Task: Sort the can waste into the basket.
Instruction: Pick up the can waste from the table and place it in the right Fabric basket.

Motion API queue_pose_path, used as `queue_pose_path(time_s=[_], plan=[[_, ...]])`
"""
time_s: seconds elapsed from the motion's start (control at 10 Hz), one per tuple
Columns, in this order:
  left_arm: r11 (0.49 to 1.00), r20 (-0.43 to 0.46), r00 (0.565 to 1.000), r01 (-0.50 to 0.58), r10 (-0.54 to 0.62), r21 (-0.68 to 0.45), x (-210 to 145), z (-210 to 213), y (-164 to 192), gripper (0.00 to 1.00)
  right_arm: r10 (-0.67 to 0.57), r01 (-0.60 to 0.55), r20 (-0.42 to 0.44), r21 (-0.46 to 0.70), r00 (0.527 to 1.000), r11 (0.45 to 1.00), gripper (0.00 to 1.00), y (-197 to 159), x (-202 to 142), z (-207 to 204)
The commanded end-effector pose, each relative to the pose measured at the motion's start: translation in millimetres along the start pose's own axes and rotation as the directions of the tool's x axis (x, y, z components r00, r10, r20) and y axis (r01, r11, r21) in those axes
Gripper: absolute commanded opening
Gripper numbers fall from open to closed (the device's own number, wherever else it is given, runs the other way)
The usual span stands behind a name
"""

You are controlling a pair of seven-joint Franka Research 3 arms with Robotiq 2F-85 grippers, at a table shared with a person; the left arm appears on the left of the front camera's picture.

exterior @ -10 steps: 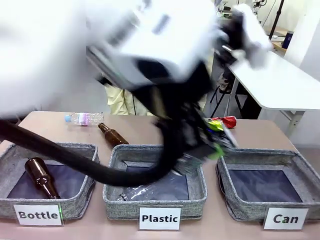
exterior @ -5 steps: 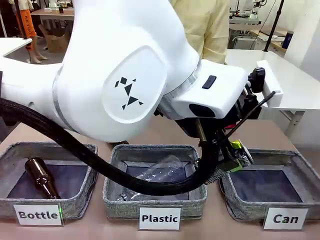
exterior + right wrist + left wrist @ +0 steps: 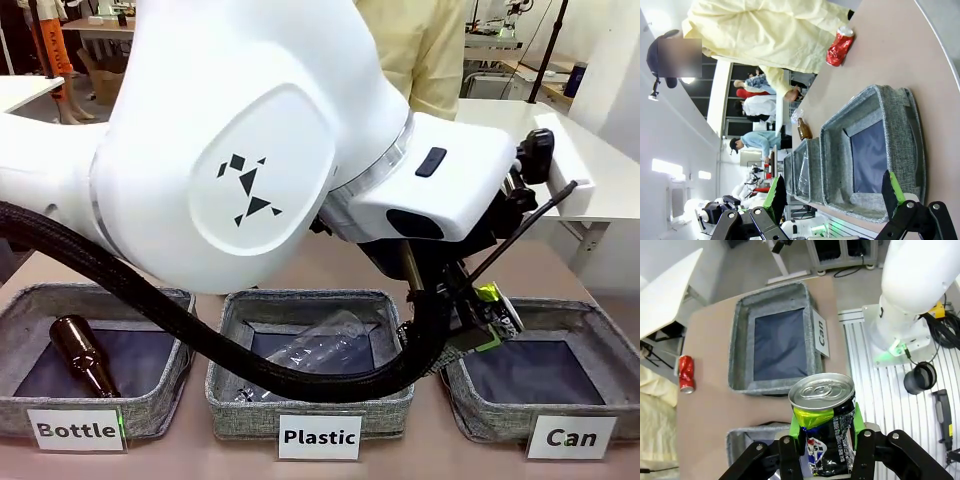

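Note:
My left gripper (image 3: 826, 432) is shut on a dark can (image 3: 832, 440) with green-yellow print and a silver top, its green pads (image 3: 796, 427) pressing both sides. In the front view this gripper (image 3: 487, 322) hangs with the can (image 3: 489, 294) over the left rim of the grey basket (image 3: 600, 325) labelled "Can". The basket (image 3: 740, 345) lies beyond the can, its dark bottom bare. A red dented can (image 3: 686, 374) lies on the table past the basket. My right gripper (image 3: 834, 192) is open and holds nothing, tilted sideways near the end of the basket (image 3: 900, 125).
The "Bottle" basket (image 3: 170, 305) holds a brown bottle (image 3: 80, 355). The "Plastic" basket (image 3: 225, 375) holds a clear plastic bottle (image 3: 320, 345). A person in a yellow coat (image 3: 420, 50) stands at the far side. My left arm (image 3: 250, 150) blocks most of the table's middle.
My left arm has swung right with the dark can, from above the "Plastic" basket's far right corner to the left rim of the "Can" basket. The grip has stayed shut.

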State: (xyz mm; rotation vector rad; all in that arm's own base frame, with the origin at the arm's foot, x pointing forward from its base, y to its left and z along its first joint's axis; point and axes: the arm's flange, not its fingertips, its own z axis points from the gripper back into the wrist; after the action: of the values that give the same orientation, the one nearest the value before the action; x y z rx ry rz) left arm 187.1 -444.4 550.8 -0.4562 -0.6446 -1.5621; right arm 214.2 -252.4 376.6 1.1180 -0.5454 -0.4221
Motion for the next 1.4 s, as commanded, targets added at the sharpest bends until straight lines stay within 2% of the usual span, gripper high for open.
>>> queue_pose_path(time_s=[0.0,0.1,0.3,0.6,0.7,0.8,0.9,1.3], plan=[[1.0,0.0,1.0,0.0,0.0,0.0,0,0,0,0.44,0.024,-0.024,0.015,0.019,1.0,1.0,1.0,1,2,0],[0.999,-0.013,0.999,0.033,-0.034,-0.02,3,-4,3,0.44,0.024,-0.024,0.015,0.019,1.0,1.0,1.0,1,2,0],[0.99,-0.01,0.992,0.125,-0.126,-0.07,34,-23,37,0.44,0.024,-0.024,0.015,0.019,1.0,1.0,1.0,1,2,0],[0.951,-0.077,0.969,0.213,-0.236,-0.226,108,-100,104,0.44,0.024,-0.024,0.015,0.019,1.0,1.0,1.0,1,2,0],[0.952,-0.096,0.965,0.22,-0.244,-0.214,121,-122,123,0.44,0.024,-0.024,0.015,0.019,1.0,1.0,1.0,1,2,0],[0.959,-0.105,0.97,0.197,-0.221,-0.202,127,-142,143,0.44,0.024,-0.024,0.015,0.019,1.0,1.0,1.0,1,2,0],[0.957,-0.072,0.977,0.18,-0.201,-0.226,126,-155,154,0.44,0.024,-0.024,0.015,0.019,1.0,1.0,1.0,1,2,0],[0.951,-0.077,0.982,0.148,-0.174,-0.271,113,-193,168,0.44,0.024,-0.024,0.015,0.019,1.0,1.0,1.0,1,2,0]])
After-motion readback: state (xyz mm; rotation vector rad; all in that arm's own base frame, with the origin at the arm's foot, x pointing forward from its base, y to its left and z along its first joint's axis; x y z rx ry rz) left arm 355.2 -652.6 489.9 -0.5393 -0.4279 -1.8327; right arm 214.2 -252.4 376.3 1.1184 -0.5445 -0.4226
